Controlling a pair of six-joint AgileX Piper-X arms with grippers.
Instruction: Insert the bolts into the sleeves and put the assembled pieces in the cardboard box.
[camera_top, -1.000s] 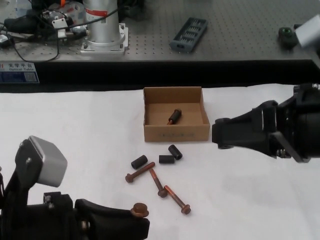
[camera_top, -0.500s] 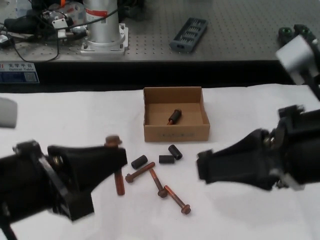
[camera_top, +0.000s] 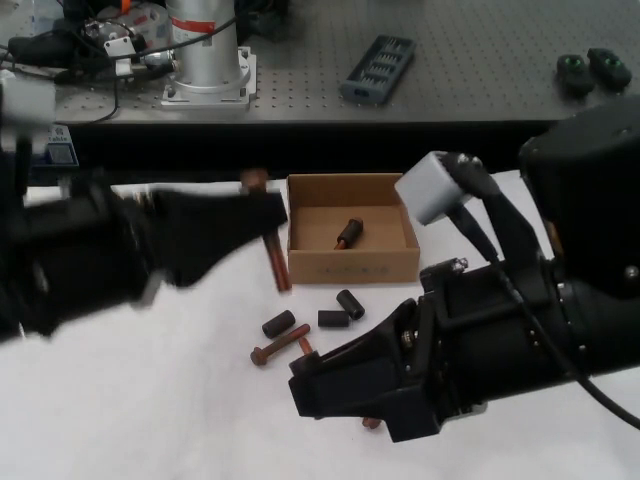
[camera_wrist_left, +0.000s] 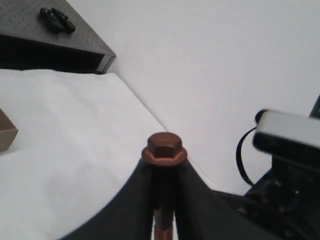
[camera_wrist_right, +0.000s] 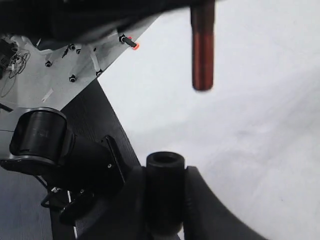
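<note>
Right wrist view: the right gripper (camera_wrist_right: 165, 175) is closed on a black sleeve (camera_wrist_right: 164, 200). The sleeve's open bore faces the tip of the bolt (camera_wrist_right: 202, 55), which hangs apart from it and off to one side.

Left wrist view: the left gripper (camera_wrist_left: 164, 172) pinches that bolt just under its hex head, with the shank running down between the fingers.

High view: the held bolt is in the air just left of the cardboard box (camera_top: 352, 268), which has one assembled piece (camera_top: 348, 232) inside. Three loose sleeves (camera_top: 333, 319) and three loose bolts (camera_top: 280, 345) lie on the white sheet (camera_top: 150, 400) on the near side of the box.

Judgement: the step in hand is mating bolt to sleeve.
- The axes do not look lined up, so square the tip over the bore first.
- Only then close the gap, moving straight along the shank.
- The grip is up at the head, so the tip may wander; go slowly at entry.
- Work low over the sheet in case of a slip.
</note>
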